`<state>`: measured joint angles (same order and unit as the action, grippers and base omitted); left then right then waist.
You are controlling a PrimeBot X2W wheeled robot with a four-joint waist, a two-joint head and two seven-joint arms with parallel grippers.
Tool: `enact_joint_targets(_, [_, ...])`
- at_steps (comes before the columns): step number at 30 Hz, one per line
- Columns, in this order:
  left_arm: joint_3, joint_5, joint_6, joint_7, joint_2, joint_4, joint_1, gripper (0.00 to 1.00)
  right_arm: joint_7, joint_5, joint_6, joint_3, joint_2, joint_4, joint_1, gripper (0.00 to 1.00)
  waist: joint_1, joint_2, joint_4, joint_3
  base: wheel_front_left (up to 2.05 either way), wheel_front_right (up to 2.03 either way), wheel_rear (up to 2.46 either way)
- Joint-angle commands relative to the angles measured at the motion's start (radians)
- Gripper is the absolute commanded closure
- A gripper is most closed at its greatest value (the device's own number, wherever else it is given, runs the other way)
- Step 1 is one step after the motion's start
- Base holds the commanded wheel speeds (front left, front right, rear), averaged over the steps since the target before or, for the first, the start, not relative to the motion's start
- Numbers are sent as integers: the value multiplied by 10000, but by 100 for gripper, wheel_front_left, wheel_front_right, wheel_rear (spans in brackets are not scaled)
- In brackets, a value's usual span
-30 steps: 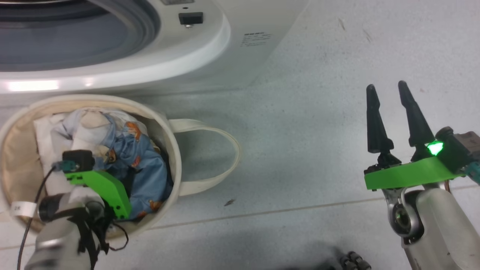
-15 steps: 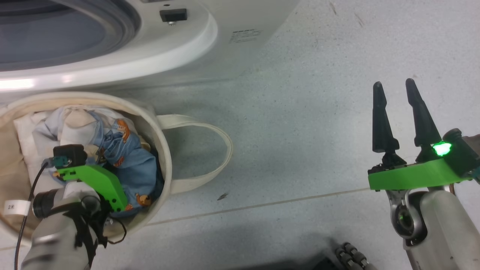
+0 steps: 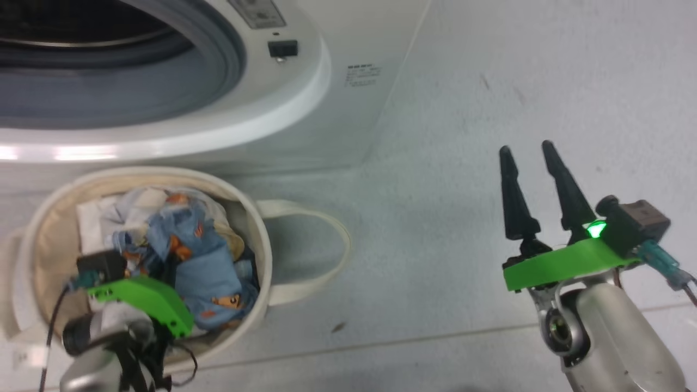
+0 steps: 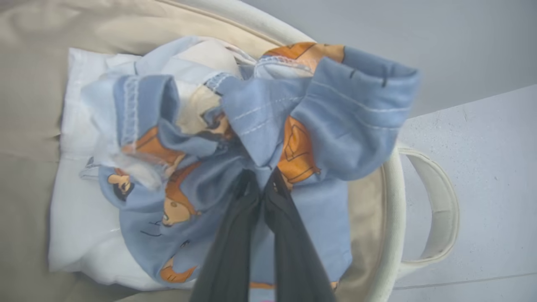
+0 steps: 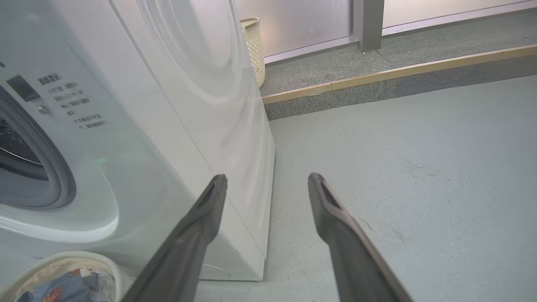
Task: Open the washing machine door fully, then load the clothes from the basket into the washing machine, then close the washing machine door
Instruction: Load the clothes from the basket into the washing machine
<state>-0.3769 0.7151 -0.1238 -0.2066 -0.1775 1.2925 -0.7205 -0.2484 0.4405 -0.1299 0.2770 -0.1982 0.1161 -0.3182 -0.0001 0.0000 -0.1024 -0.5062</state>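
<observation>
Near left: round cream canvas basket, mouth upward, loop handle lying out rightward, holding bunched light blue bear-print clothes over white fabric. Left gripper down inside, pinched shut on a blue fold. Just beyond: white front-loading washing machine, round opening facing near. At right: right gripper, fingers spread apart above grey floor.

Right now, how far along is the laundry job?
Done: the washing machine has its mouth uncovered, so its door is open; how fully, I cannot tell. In hand: the left jaws are shut on a bunch of the clothes, inside the basket. The right jaws stand open over the floor, holding nothing. Left: carry the clothes into the drum, then close the door.
</observation>
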Motion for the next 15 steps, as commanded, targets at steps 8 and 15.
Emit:
enact_joint_targets(8, [185,357,-65,-527,-255,-853,1193,100,-128,689,-8,494,-131,505,321,0,2,0,754,2555,0,0,0])
enact_joint_targets(15, [265,1116,-67,-547,-594,-2528,2135,100,-131,1129,-8,571,-179,776,1028,0,2,0,1189,4169,0,0,0])
